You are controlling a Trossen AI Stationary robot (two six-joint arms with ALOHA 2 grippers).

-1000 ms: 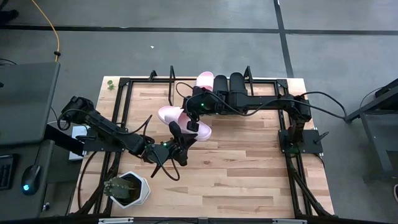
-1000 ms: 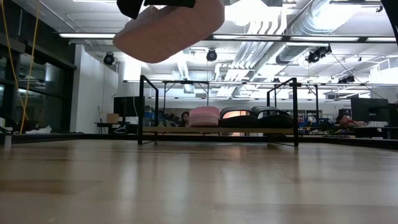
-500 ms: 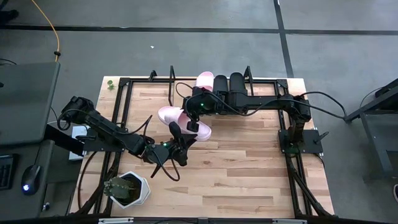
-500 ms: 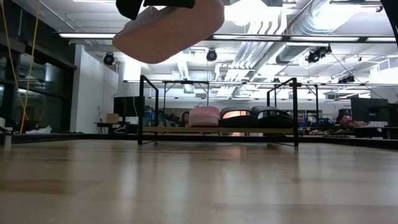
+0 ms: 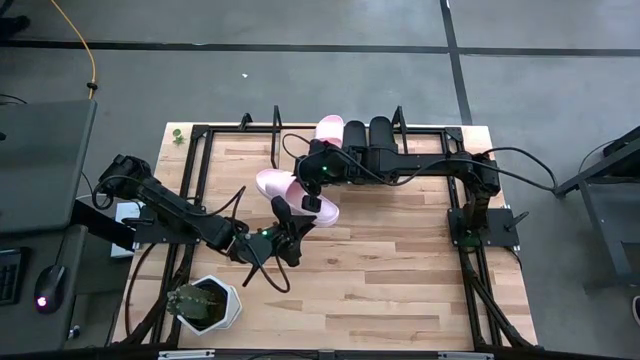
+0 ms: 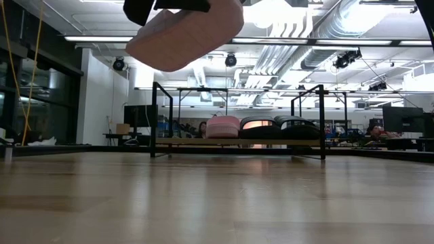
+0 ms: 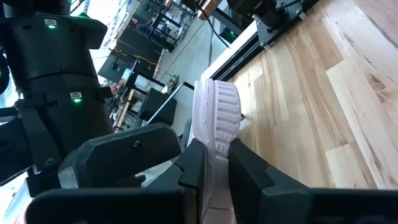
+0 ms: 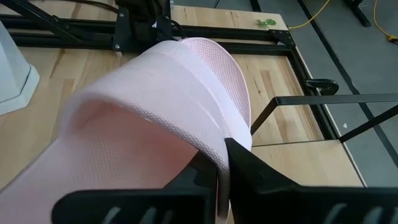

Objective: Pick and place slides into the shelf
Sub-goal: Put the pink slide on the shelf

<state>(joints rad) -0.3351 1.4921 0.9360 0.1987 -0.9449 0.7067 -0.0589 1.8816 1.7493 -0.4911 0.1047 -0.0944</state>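
- Pale pink slide sandal [image 5: 300, 192], ribbed under its sole, hangs in the air above the light wooden worktop [image 5: 400, 270], on the near side of the low shelf [image 5: 290, 145] with its thin black metal frame ends.
- My right pincer [image 5: 312, 203] is closed on the strap's edge; in the right wrist view both dark fingers [image 8: 208, 168] pinch that pink edge [image 8: 186, 99].
- My left pincer [image 5: 283, 212] grips the same sandal from the side away from the shelf, its fingers [image 7: 249, 174] narrowed onto the thin edge of the sole [image 7: 217, 118].
- From the low view the sandal [image 6: 186, 30] floats high above the worktop, clear of the wood.
- On the shelf board [image 6: 237, 141] sit one more pale pink slide [image 5: 330, 130] and, just beside it, two black slides [image 5: 368, 135], all three in a row at the shelf's right part.
- White hexagonal pot with a green plant [image 5: 205, 303] stands on the worktop, well away from the shelf, near my left arm.
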